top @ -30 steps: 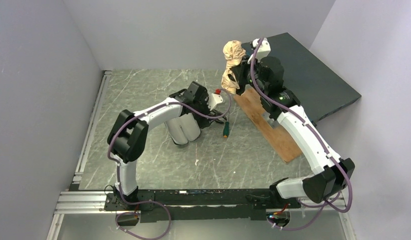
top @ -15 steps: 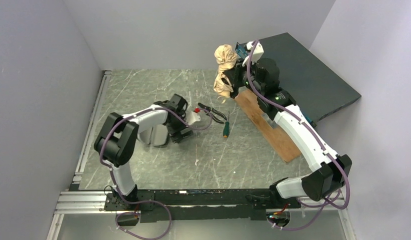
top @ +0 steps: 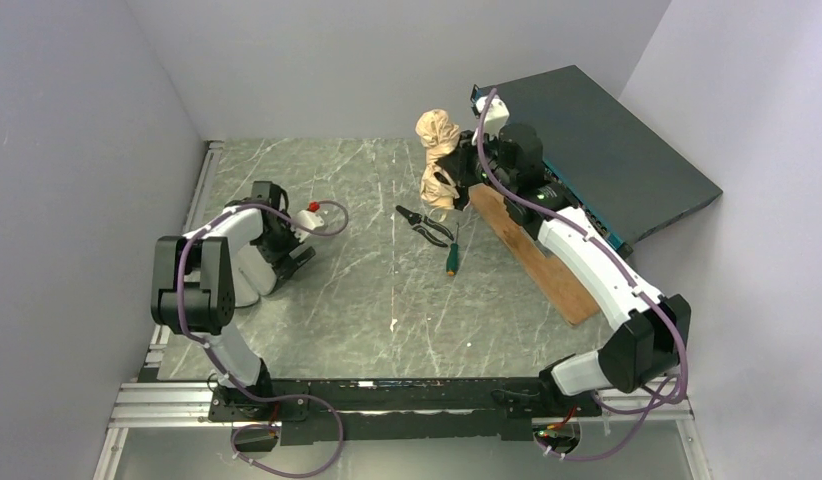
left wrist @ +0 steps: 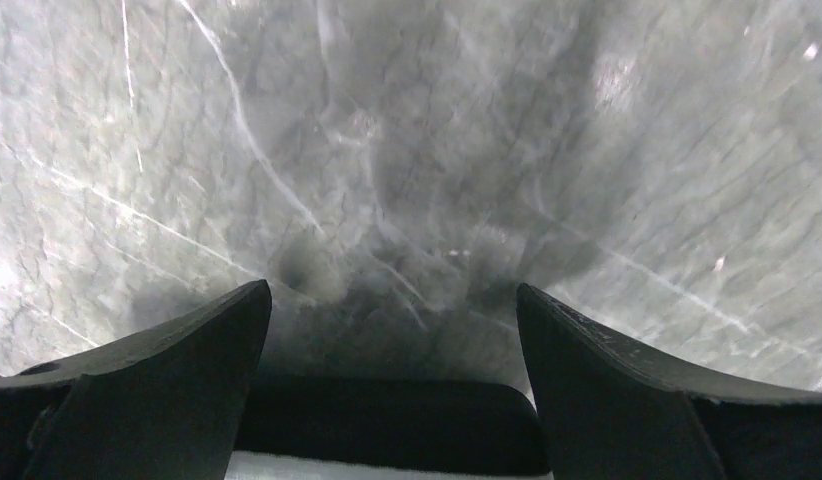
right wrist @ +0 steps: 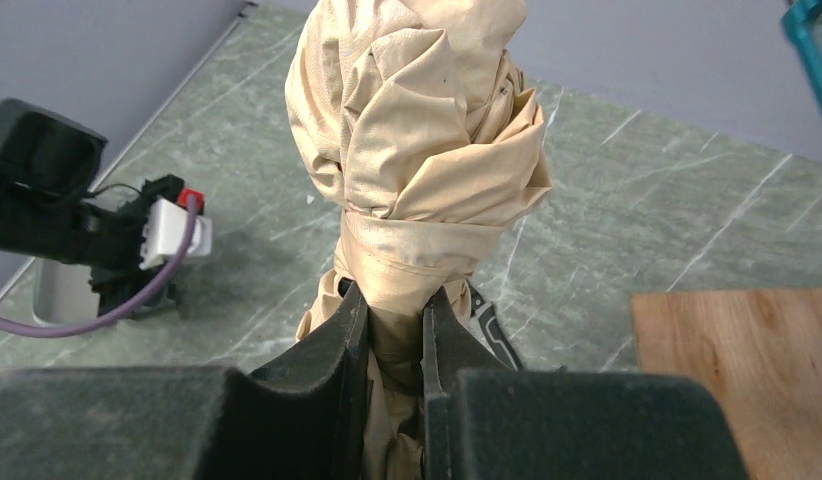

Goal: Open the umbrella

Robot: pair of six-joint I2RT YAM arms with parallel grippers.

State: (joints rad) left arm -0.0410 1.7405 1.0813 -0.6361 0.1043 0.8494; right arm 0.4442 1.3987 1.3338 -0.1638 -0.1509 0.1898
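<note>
Umbrella (top: pixel 438 152) farther left in right claw (right wrist: pixel 395 310), left claw (left wrist: pixel 392 295) now well apart.

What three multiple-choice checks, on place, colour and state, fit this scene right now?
1. Where is the umbrella? A lying flat; B held aloft by the right gripper; C out of view.
2. Its outer fabric? A red; B blue; C pale beige.
3. The left gripper? A open, empty; B shut on the umbrella; C out of view.
Answers: B, the right wrist view shows it clamped there; C, crinkled beige cloth shows; A, jaws wide with nothing between them.
</note>
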